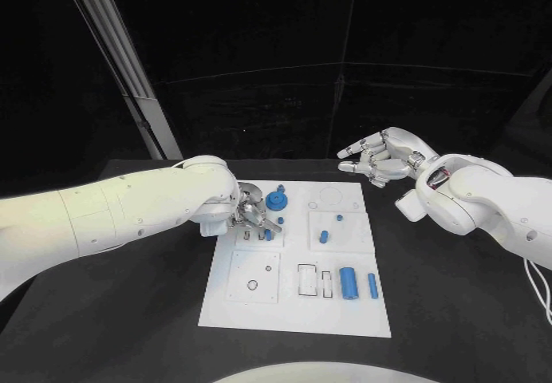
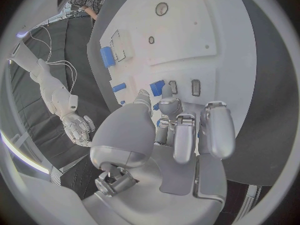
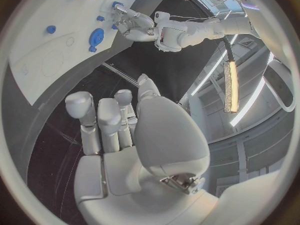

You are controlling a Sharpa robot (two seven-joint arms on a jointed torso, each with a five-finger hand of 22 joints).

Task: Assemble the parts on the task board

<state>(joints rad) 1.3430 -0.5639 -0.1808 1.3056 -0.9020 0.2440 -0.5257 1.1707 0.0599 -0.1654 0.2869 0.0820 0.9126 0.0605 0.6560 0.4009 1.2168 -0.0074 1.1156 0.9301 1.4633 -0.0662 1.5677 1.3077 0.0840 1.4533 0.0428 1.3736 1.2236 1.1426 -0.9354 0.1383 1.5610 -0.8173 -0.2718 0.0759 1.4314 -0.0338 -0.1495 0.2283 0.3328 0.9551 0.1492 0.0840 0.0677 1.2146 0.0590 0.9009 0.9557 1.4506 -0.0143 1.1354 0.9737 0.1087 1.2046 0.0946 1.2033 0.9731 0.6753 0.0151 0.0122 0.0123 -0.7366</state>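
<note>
Your left robot hand (image 1: pixel 255 214) is above the task board (image 1: pixel 259 307), over its upper left section. Its fingertips are drawn together by a small blue part (image 2: pixel 157 87) beside the slots there. In the left wrist view the fingers (image 2: pixel 169 106) reach down toward that blue piece, but you cannot tell for certain whether it is pinched, merely touched or still clear of them.

Just beyond that robot hand's fingers lies the blue gear (image 1: pixel 280 199), flat on the board. A small blue peg (image 1: pixel 323 236) lies a little further out to the hand's right. Another tiny blue piece (image 1: pixel 341 216) sits just past it, toward the far edge of the board.

Nearer the robot, well clear of the left robot hand, two blue cylinders lie side by side. The thicker cylinder (image 1: pixel 348 283) is on the inside and the thin cylinder (image 1: pixel 372 286) is toward the board's right edge.

Your right robot hand (image 1: pixel 376 159) hangs above the bench (image 1: pixel 127 319), off the board's far right corner and well apart from every part. Its fingers (image 3: pixel 106 120) are curled loosely inward, with nothing in them.

The right wrist view also takes in the gear on the board and the left robot hand above it.
</note>
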